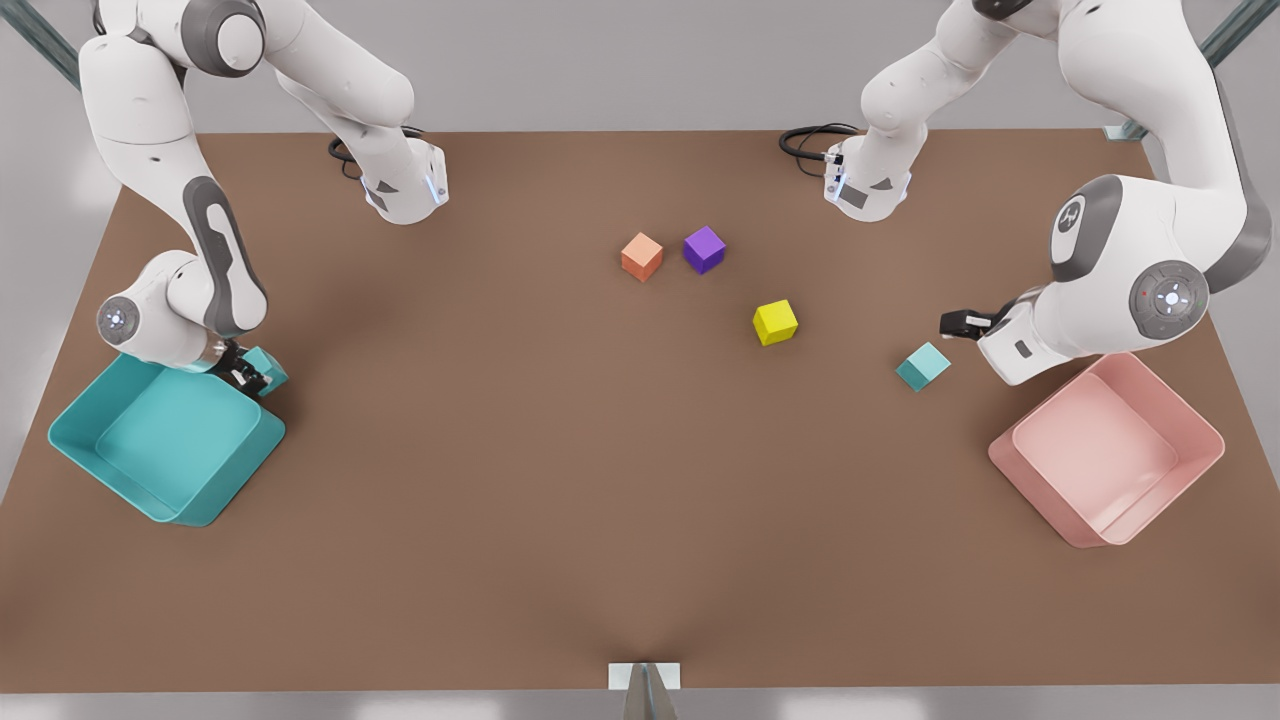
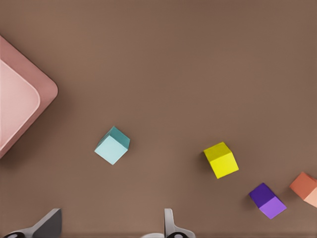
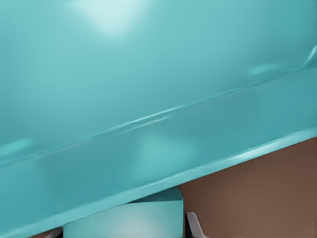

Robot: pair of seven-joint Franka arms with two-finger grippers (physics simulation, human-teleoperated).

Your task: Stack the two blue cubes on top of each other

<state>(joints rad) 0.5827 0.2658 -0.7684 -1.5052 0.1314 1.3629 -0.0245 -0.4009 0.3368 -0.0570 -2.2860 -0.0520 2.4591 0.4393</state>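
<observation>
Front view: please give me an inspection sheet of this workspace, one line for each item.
Surface: brown table, flat, no marks seen.
Job's things: one blue cube lies free near the pink tray; the second blue cube is in the right end effector, beside the teal tray. Not stacked yet.
Clutter: orange cube, purple cube, yellow cube, all apart.
Grippers: left end effector open, near the free cube; right shut on its cube.
Cables: black loops at the arm bases.
Surroundings: grey backdrop, metal struts.
</observation>
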